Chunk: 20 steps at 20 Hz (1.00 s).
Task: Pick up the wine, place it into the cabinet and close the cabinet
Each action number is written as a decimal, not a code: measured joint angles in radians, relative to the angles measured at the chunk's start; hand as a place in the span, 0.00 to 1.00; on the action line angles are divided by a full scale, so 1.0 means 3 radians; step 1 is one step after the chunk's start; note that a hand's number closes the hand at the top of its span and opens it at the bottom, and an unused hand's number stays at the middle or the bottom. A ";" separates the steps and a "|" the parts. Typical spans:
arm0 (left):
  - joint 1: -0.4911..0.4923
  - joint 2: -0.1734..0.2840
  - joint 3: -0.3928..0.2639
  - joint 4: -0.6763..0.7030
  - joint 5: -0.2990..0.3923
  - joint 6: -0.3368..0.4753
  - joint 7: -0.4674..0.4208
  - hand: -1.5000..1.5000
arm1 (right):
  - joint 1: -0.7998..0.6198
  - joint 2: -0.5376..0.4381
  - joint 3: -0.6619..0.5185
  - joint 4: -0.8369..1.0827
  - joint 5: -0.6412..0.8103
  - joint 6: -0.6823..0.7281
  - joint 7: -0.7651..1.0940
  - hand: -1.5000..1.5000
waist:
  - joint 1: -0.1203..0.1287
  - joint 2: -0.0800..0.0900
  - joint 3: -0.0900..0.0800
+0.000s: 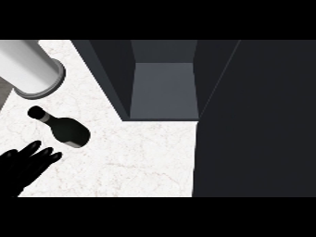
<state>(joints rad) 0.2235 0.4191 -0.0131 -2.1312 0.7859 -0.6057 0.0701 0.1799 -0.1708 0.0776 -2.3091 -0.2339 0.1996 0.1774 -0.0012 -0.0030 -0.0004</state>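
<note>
Dark green glass wine bottle (64,128), white marbled desk (140,162) with grey veins, dark grey cabinet (164,88), black left hand (16,166).

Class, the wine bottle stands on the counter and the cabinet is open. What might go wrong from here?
1. The left hand is open beside the wine bottle; a sideways nudge might tip it.
2. The white cylinder stands close behind the bottle and may be bumped.
3. The cabinet opening looks narrow, so the bottle may catch its walls.

Light is even and bright on the pale desk (133,162); the cabinet (164,88) inside stays dim, without glare or strong shadows.
</note>
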 measured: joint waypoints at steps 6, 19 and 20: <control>0.0148 0.0261 0.0276 -0.0305 0.0654 0.0030 0.0308 0.00 | -0.0050 -0.0021 -0.0006 -0.0264 -0.0077 -0.0076 0.0381 0.00 | 0.0013 0.0002 0.0001; 0.0217 0.0371 0.0872 -0.0483 0.1324 0.0214 0.0759 0.00 | -0.0379 0.0001 -0.0044 -0.0315 -0.0063 -0.0204 0.0799 0.00 | 0.0006 0.0003 0.0001; 0.0174 0.0398 0.0933 -0.0450 0.1365 0.0242 0.0779 0.00 | -0.0396 0.0008 -0.0027 -0.0325 -0.0061 -0.0235 0.0845 0.00 | 0.0002 0.0003 0.0001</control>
<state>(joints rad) 0.2757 0.5386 0.2667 -2.2661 1.1953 -0.5330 0.3038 0.0613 -0.1685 0.0694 -2.4067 -0.2521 0.1291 0.4310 -0.0006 -0.0022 -0.0002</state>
